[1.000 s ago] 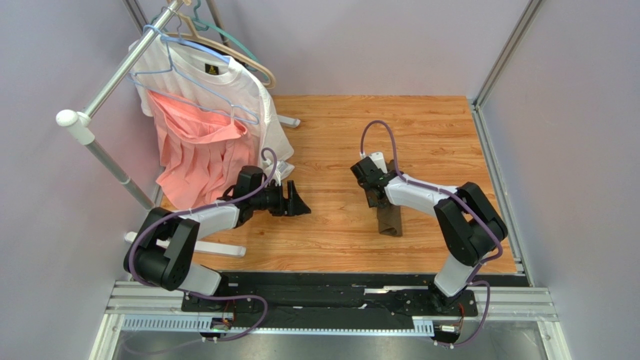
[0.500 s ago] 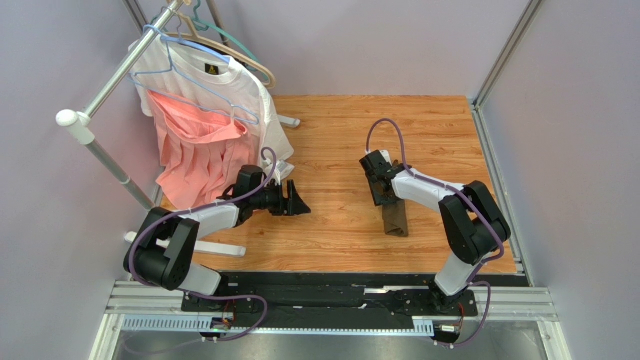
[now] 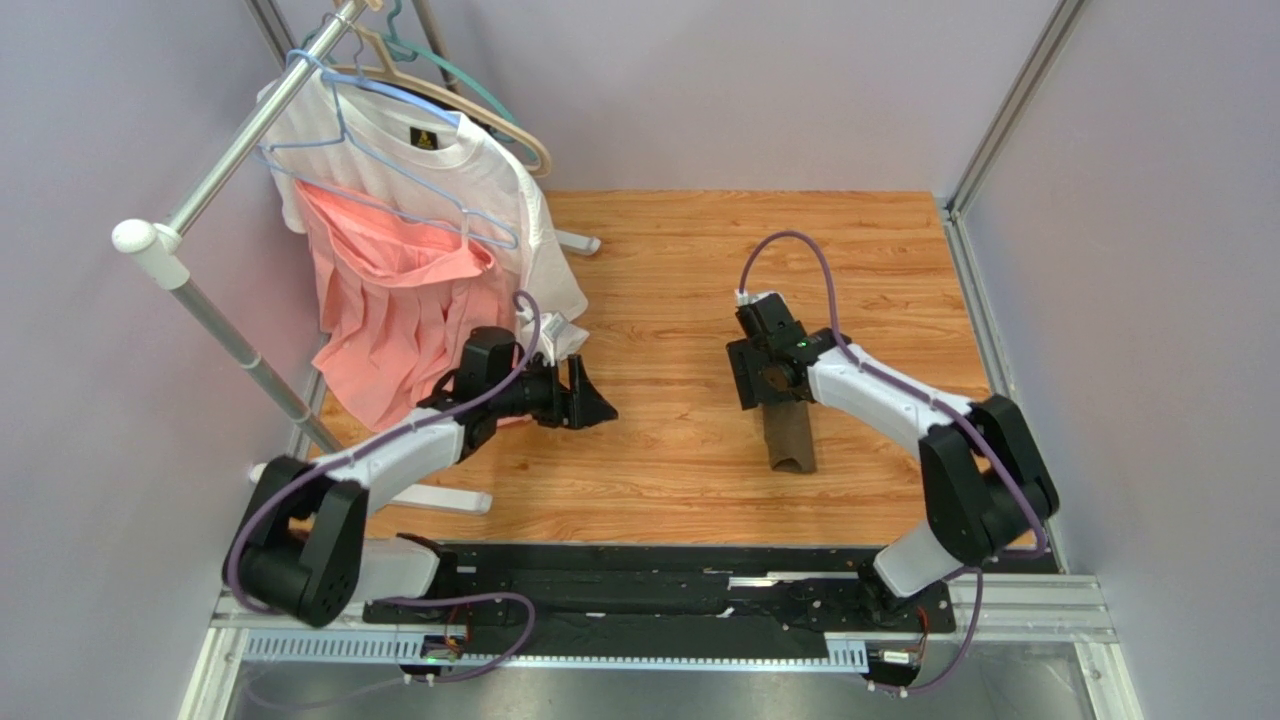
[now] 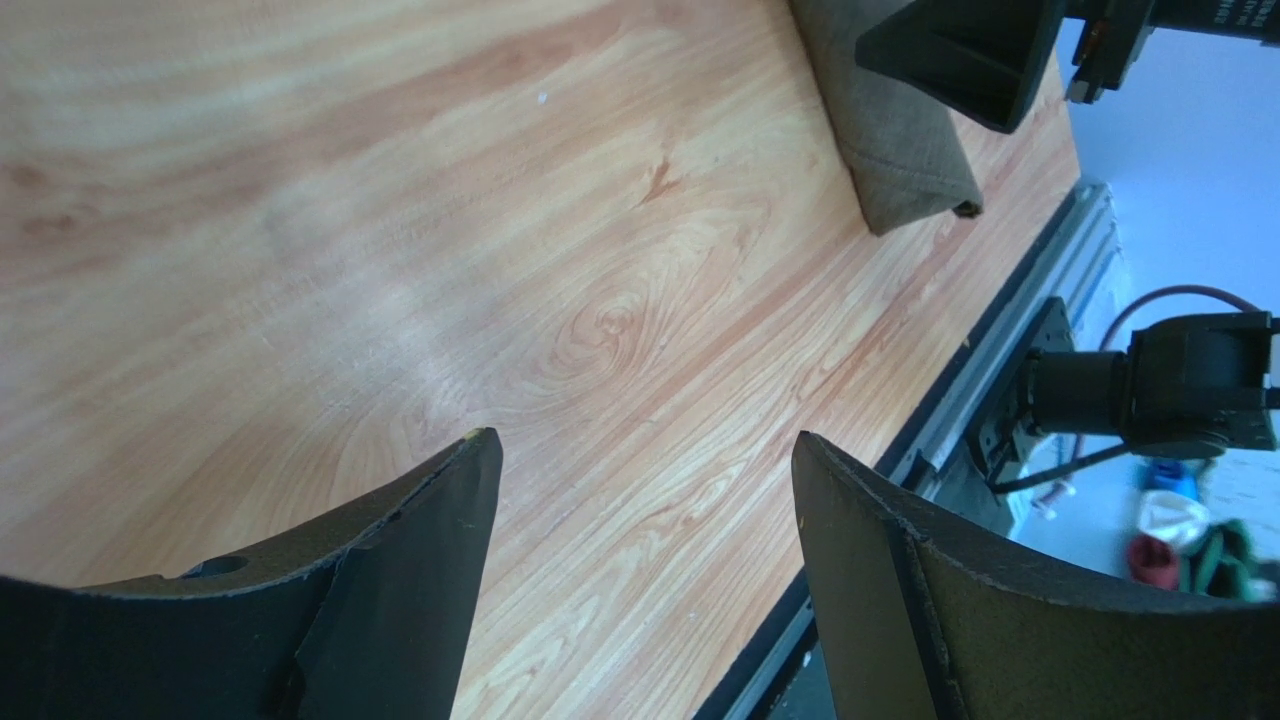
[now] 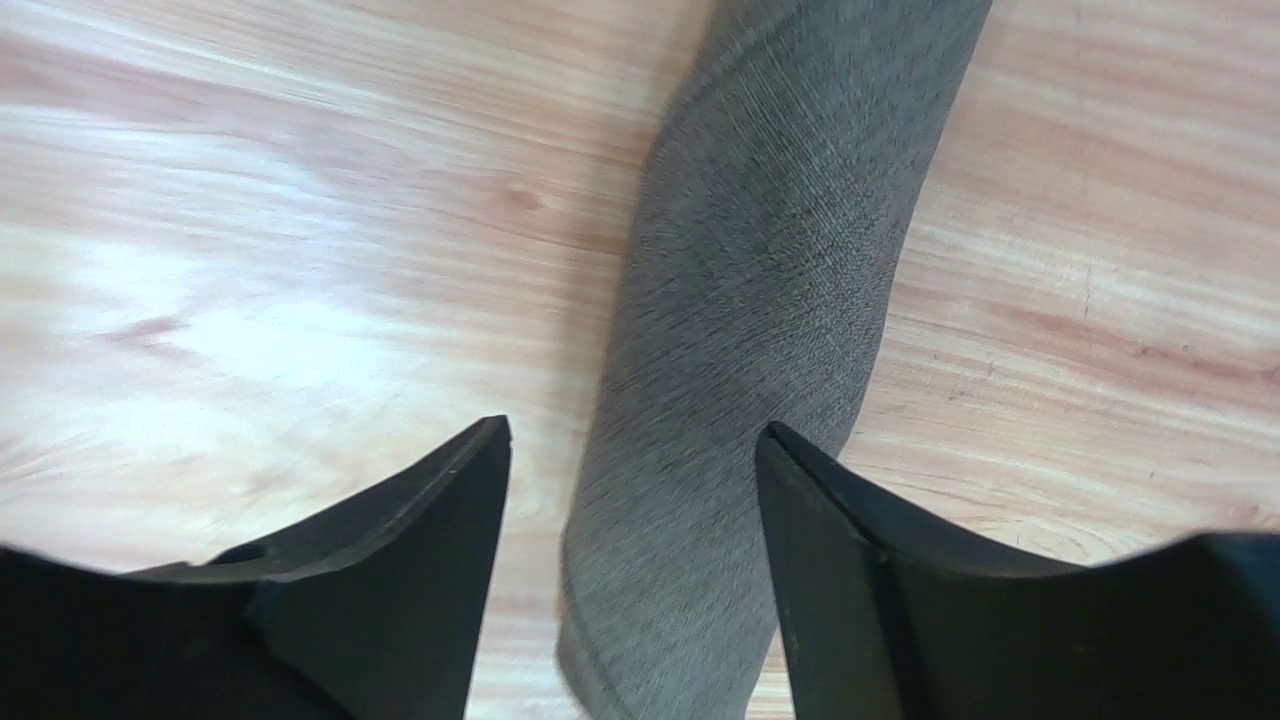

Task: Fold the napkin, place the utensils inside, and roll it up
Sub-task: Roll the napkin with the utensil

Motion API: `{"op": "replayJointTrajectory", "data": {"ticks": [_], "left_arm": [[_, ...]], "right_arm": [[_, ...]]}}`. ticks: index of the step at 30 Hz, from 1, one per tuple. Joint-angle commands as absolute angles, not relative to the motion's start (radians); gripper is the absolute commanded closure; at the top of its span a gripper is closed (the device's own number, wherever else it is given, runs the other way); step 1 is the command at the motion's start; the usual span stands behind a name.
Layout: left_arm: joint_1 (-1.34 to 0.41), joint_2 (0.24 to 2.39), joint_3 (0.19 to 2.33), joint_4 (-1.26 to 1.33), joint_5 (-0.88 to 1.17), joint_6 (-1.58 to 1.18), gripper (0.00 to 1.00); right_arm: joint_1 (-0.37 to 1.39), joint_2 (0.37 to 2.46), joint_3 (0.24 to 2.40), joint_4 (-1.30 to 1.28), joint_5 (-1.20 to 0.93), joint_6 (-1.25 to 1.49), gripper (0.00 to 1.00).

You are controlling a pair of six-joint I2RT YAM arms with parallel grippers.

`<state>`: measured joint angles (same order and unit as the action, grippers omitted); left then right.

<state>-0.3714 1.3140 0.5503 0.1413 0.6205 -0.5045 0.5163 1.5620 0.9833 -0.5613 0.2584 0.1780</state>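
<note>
Two open pincers: left pincer (image 4: 643, 450) idle over bench (image 4: 301, 225); right pincer (image 5: 631, 438) astride rolled napkin (image 5: 781, 270), unclamped. Risk: unheld roll unwinds; utensils, unseen, could slide out end.

Cannot follow the full length of the napkin (image 5: 759, 300) running between the right jaws: cut off at top and bottom edges. From above, lose its far end beneath those jaws. Cannot tell whether utensils lie rolled inside.
</note>
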Motion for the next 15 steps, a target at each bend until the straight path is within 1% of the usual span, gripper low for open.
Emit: {"op": "replayJointTrajectory", "data": {"ticks": [1, 3, 6, 7, 8, 9, 11, 13, 14, 15], "left_arm": [[-0.422, 1.116, 0.638, -0.035, 0.484, -0.396, 0.20], [-0.457, 0.998, 0.666, -0.109, 0.428, -0.358, 0.20], [-0.460, 0.835, 0.721, -0.236, 0.345, -0.321, 0.20], [-0.459, 0.797, 0.757, -0.309, 0.284, -0.310, 0.19], [-0.459, 0.725, 0.782, -0.352, 0.244, -0.284, 0.17], [-0.454, 0.692, 0.804, -0.391, 0.209, -0.270, 0.15], [-0.405, 0.619, 0.873, -0.498, 0.132, -0.238, 0.09], [-0.349, 0.582, 0.913, -0.563, 0.114, -0.213, 0.03], [-0.274, 0.560, 0.920, -0.578, 0.115, -0.197, 0.02], [-0.238, 0.554, 0.931, -0.597, 0.126, -0.187, 0.01]], "right_arm": [[0.502, 1.433, 0.997, -0.497, 0.146, 0.178, 0.34], [0.476, 1.391, 1.002, -0.497, 0.105, 0.178, 0.33], [0.410, 1.321, 1.003, -0.500, 0.043, 0.178, 0.33], [0.384, 1.301, 1.000, -0.502, 0.025, 0.187, 0.33], [0.321, 1.280, 0.996, -0.503, 0.014, 0.192, 0.33], [0.287, 1.220, 0.988, -0.502, -0.068, 0.198, 0.32], [0.180, 1.154, 0.965, -0.503, -0.109, 0.210, 0.32], [0.114, 1.060, 0.950, -0.511, -0.155, 0.212, 0.32], [0.056, 1.031, 0.936, -0.514, -0.166, 0.210, 0.32], [0.029, 0.979, 0.928, -0.520, -0.185, 0.209, 0.32]]}}
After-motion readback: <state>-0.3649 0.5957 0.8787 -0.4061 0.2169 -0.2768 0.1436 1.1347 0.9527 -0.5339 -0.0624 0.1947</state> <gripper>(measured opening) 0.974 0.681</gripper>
